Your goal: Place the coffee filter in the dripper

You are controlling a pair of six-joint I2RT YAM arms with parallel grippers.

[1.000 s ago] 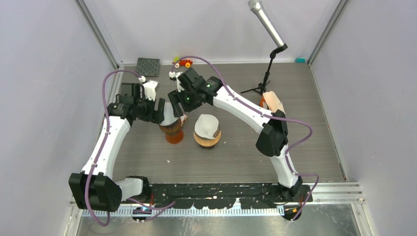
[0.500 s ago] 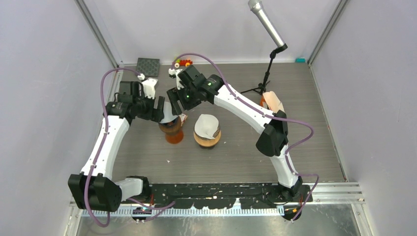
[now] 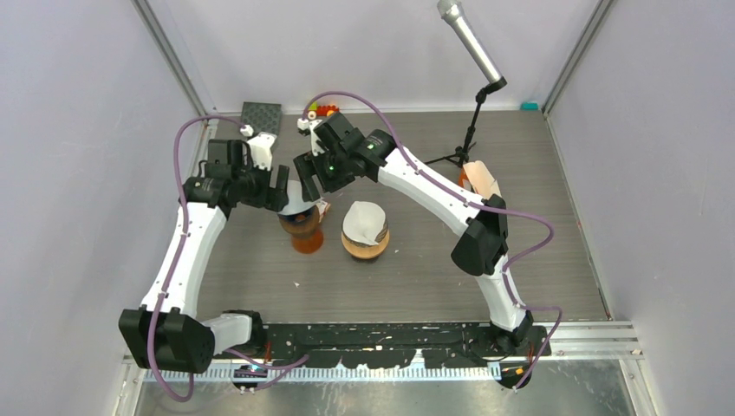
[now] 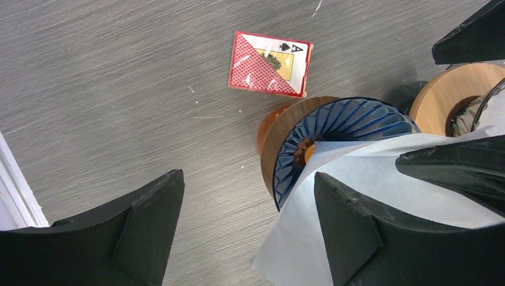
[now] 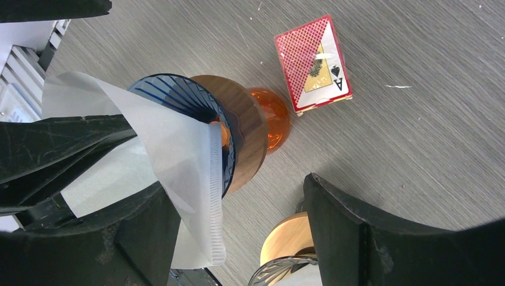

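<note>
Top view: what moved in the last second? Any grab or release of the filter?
The left gripper and right gripper edged slightly toward the far wall. Both are open, holding the filter up between them over the dripper. Nothing visibly grabbed or released. Card box and second dripper unchanged.

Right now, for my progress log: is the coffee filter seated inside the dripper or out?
Not seated: the filter is held up between the grippers above the blue dripper, ribbed cone exposed.

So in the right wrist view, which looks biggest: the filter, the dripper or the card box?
1. filter, though it is nearest the camera, so unsure
2. dripper, partly covered by the filter
3. card box, clearly smallest
</note>
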